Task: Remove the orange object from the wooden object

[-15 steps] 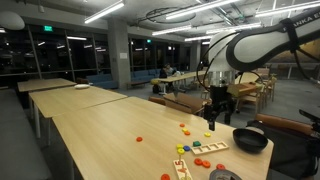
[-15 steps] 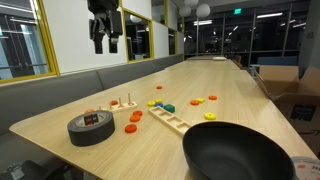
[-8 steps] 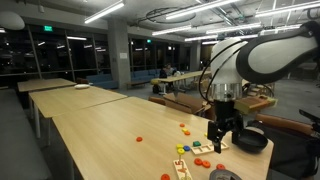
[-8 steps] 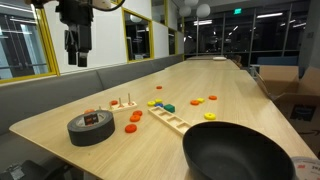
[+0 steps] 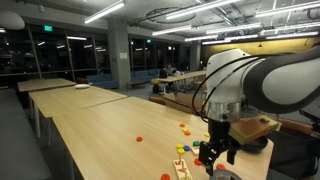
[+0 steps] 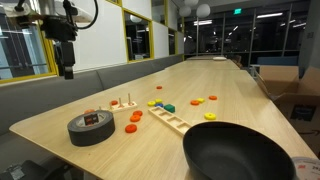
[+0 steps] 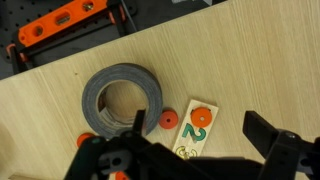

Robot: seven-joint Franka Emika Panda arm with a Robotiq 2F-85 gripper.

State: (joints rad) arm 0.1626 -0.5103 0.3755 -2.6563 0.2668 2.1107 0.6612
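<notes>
In the wrist view a small wooden number board [image 7: 189,137] lies on the table. An orange disc [image 7: 197,111] sits on its top end, above a green "2". My gripper [image 7: 195,160] is open and empty. It hangs above the board, with one finger [image 7: 112,160] over the tape roll side and the other out to the right. In both exterior views the gripper [image 5: 217,158] [image 6: 67,70] is well above the table. A wooden peg board [image 6: 120,105] stands behind the tape roll.
A grey tape roll [image 7: 122,100] [image 6: 90,127] lies just left of the board, with a loose orange disc [image 7: 169,121] between them. A long wooden strip [image 6: 172,120], scattered coloured discs [image 6: 197,101] and a black pan [image 6: 240,152] lie on the table. An orange tool [image 7: 60,22] lies beyond the table edge.
The arm has swung toward the tape-roll end of the table and come lower. The gripper has stayed open and empty.
</notes>
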